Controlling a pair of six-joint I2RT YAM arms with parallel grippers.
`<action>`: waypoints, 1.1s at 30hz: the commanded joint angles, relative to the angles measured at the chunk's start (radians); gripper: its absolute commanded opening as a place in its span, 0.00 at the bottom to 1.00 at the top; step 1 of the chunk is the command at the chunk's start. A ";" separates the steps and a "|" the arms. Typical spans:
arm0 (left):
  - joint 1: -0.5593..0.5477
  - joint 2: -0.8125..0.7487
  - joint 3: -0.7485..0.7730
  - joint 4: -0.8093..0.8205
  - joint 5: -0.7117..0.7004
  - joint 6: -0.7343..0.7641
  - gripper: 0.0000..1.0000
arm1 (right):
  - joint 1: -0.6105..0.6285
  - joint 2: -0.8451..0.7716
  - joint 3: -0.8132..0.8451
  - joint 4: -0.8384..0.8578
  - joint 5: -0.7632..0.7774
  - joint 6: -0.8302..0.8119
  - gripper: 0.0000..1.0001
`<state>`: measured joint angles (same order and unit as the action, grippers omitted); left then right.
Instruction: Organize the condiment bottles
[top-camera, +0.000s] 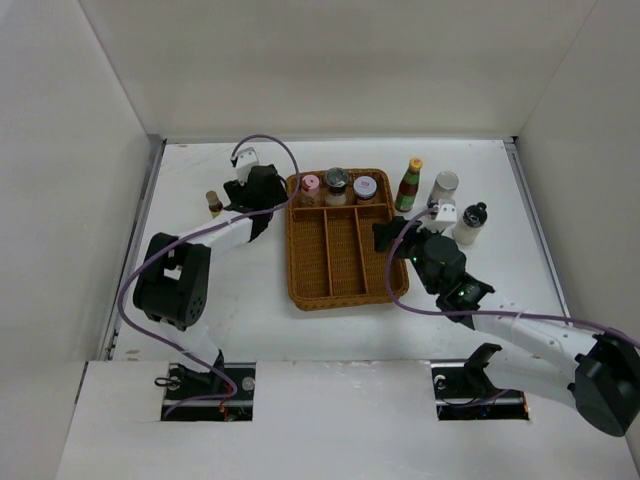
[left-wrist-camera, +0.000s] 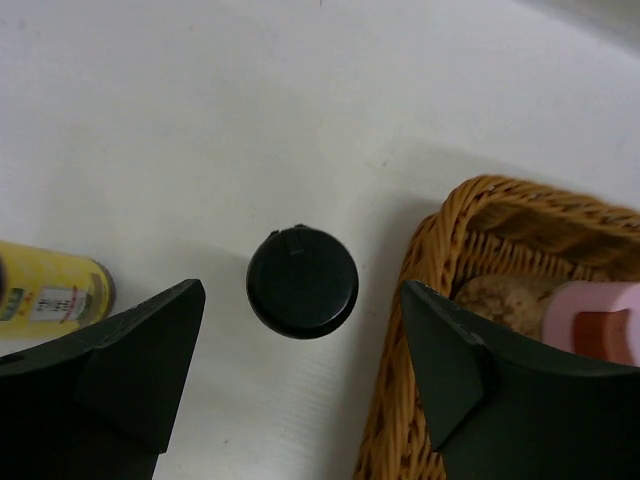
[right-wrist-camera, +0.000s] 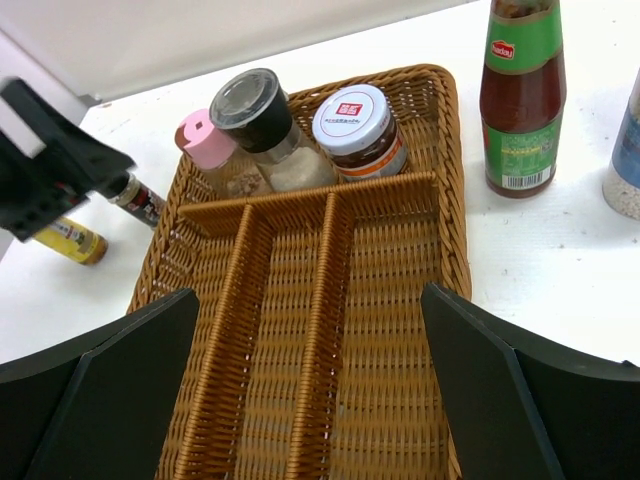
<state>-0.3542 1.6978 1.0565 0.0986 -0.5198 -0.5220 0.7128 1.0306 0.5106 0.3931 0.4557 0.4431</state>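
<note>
Hovering over a black-capped bottle (left-wrist-camera: 302, 280), the left gripper (left-wrist-camera: 302, 292) is spread wide, one finger on each side of the cap w/ clear gaps, nothing held. That bottle stands on the table (left-wrist-camera: 200, 120) just outside the brown wicker tray (left-wrist-camera: 440, 230), by its back-left corner. In the left wrist view one finger overlaps the tray rim. The yellow-labelled bottle (left-wrist-camera: 45, 290) sits on the table just beyond the other finger, further left of the tray. Upright or lying, can't tell from that view; from above it looks to be standing.

The right gripper (right-wrist-camera: 310, 300) is also spread apart & empty, poised above the tray's right edge, touching nothing.

The tray has 3 long compartments plus 1 cross compartment at the far end. The cross compartment holds 3 in a row, upright & packed close: pink-lidded bottle (right-wrist-camera: 205, 138) at left, dark-capped grinder (right-wrist-camera: 250, 100) in the middle, silver-lidded jar (right-wrist-camera: 352, 118) at right.

Right of the tray, on the table: yellow-capped red-green bottle (top-camera: 409, 185) near the back-right corner, white shaker (top-camera: 443, 187) just beside it, then a pale black-topped bottle (top-camera: 470, 222) further right & a bit nearer the arms. All 3 stand apart from the tray.
</note>
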 joint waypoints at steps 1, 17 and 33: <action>0.008 0.025 0.075 0.010 0.058 -0.010 0.78 | -0.002 0.009 0.026 0.064 -0.005 0.005 1.00; 0.017 0.052 0.083 0.023 -0.016 0.017 0.46 | 0.003 0.043 0.034 0.067 -0.022 0.009 1.00; -0.085 -0.295 -0.061 0.007 -0.066 0.045 0.22 | 0.003 0.029 0.031 0.072 -0.018 0.005 1.00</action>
<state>-0.4007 1.5562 1.0245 0.0601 -0.5468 -0.4934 0.7128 1.0737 0.5110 0.4057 0.4446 0.4427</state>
